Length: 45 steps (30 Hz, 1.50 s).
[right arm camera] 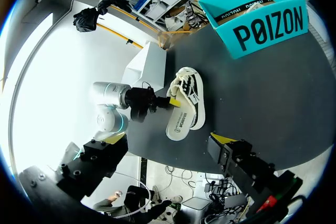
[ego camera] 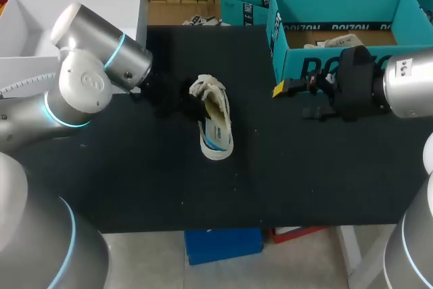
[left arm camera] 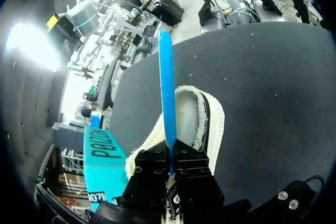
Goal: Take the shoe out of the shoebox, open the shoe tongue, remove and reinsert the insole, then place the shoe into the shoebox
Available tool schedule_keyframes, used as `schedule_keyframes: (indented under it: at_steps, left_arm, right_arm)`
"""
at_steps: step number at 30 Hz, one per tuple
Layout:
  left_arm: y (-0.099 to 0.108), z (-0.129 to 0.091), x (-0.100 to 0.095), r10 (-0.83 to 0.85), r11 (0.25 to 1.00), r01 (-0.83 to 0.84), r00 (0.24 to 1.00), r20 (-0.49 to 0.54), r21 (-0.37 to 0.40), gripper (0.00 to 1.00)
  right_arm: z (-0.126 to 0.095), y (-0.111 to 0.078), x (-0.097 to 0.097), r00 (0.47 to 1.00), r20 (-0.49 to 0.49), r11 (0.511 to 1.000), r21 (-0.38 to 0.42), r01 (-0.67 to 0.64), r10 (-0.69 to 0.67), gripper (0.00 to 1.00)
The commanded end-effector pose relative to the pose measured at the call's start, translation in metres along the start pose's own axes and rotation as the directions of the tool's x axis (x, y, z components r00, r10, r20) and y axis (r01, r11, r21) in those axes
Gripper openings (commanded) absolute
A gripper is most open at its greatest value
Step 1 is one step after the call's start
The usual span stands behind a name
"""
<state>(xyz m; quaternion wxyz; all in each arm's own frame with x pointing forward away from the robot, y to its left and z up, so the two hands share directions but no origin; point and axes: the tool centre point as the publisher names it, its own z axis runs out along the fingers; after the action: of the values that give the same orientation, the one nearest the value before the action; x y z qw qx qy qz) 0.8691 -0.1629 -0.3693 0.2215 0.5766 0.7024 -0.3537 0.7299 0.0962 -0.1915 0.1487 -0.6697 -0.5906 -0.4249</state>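
Black table carries the pale shoe sitting upright near the middle, outside the teal shoebox that stands at the far right corner. At the shoe's opening, the left end effector is clenched on the thin blue insole, which juts out edge-on over the shoe. The right end effector hangs released, fingers spread, just in front of the shoebox.

One shoe, one insole, one teal shoebox — one left arm, one right arm.
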Motion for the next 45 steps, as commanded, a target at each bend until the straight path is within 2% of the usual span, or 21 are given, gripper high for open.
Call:
schedule_keyframes:
  at_steps: [1, 3, 4, 5, 6, 8, 9, 10, 16, 20, 24, 28, 29, 31, 32, 45]
  left_arm:
    - [0.005, 0.003, 0.003, -0.006, 1.0, 0.006, 1.0, -0.009, -0.009, 0.0]
    - [0.005, 0.003, 0.003, -0.009, 1.0, 0.009, 1.0, -0.011, -0.011, 0.0]
    - [0.005, 0.003, 0.003, -0.011, 1.0, 0.011, 1.0, -0.013, -0.011, 0.04]
    - [0.005, 0.003, 0.003, -0.012, 1.0, 0.012, 1.0, -0.014, -0.011, 0.27]
    - [0.004, 0.003, 0.002, -0.013, 1.0, 0.013, 1.0, -0.014, -0.01, 0.39]
    - [0.001, 0.001, 0.0, -0.01, 1.0, 0.01, 1.0, -0.01, -0.004, 0.49]
    - [-0.002, 0.0, -0.002, -0.007, 1.0, 0.007, 1.0, -0.006, 0.002, 0.6]
    - [-0.004, -0.001, -0.004, -0.004, 1.0, 0.004, 1.0, -0.001, 0.007, 0.64]
    - [-0.024, -0.004, -0.015, 0.022, 0.998, -0.023, 1.0, 0.016, 0.054, 0.59]
    - [-0.038, 0.001, -0.017, 0.037, 0.995, -0.038, 0.999, 0.014, 0.094, 0.5]
    - [-0.047, 0.004, -0.017, 0.05, 0.991, -0.049, 0.999, 0.0, 0.121, 0.45]
    - [-0.052, 0.007, -0.016, 0.055, 0.987, -0.052, 0.998, -0.016, 0.149, 0.33]
    - [-0.053, 0.007, -0.016, 0.057, 0.987, -0.054, 0.998, -0.018, 0.153, 0.26]
    - [-0.054, 0.008, -0.016, 0.054, 0.985, -0.051, 0.998, -0.016, 0.166, 0.05]
    - [-0.055, 0.008, -0.016, 0.055, 0.985, -0.051, 0.998, -0.016, 0.166, 0.0]
    - [-0.038, 0.011, -0.009, 0.043, 0.99, -0.039, 0.999, -0.023, 0.136, 0.0]
  right_arm:
    - [0.0, 0.0, 0.0, 1.0, 0.002, 1.0, -0.001, 0.0, 0.0, 1.0]
    - [0.0, 0.0, 0.0, 1.0, 0.002, 1.0, -0.001, 0.0, 0.0, 1.0]
    - [0.0, 0.0, 0.0, 1.0, 0.002, 1.0, -0.001, 0.0, 0.0, 1.0]
    - [0.0, 0.0, 0.0, 1.0, 0.002, 1.0, -0.001, 0.0, 0.0, 1.0]
    - [0.0, 0.0, 0.0, 1.0, 0.002, 1.0, -0.001, 0.0, 0.0, 1.0]
    - [0.0, 0.0, 0.0, 1.0, 0.002, 1.0, -0.001, 0.0, 0.0, 1.0]
    - [0.0, 0.0, 0.0, 1.0, 0.002, 1.0, -0.001, 0.0, 0.0, 1.0]
    - [0.0, 0.0, 0.0, 1.0, 0.002, 1.0, -0.001, 0.0, 0.0, 1.0]
    - [0.0, 0.0, 0.0, 1.0, 0.002, 1.0, -0.001, 0.0, 0.0, 1.0]
    - [0.0, 0.0, 0.0, 1.0, 0.002, 1.0, -0.001, 0.0, 0.0, 1.0]
    - [0.0, 0.0, 0.0, 1.0, 0.002, 1.0, -0.001, 0.0, 0.0, 1.0]
    - [0.0, 0.0, 0.0, 1.0, 0.002, 1.0, -0.001, 0.0, 0.0, 1.0]
    - [0.0, 0.0, 0.0, 1.0, 0.002, 1.0, -0.001, 0.0, 0.0, 1.0]
    - [0.0, 0.0, 0.0, 1.0, 0.002, 1.0, -0.001, 0.0, 0.0, 1.0]
    - [0.0, 0.0, 0.0, 1.0, 0.002, 1.0, -0.001, 0.0, 0.0, 1.0]
    - [0.0, 0.0, 0.0, 1.0, 0.002, 1.0, -0.001, 0.0, 0.0, 1.0]
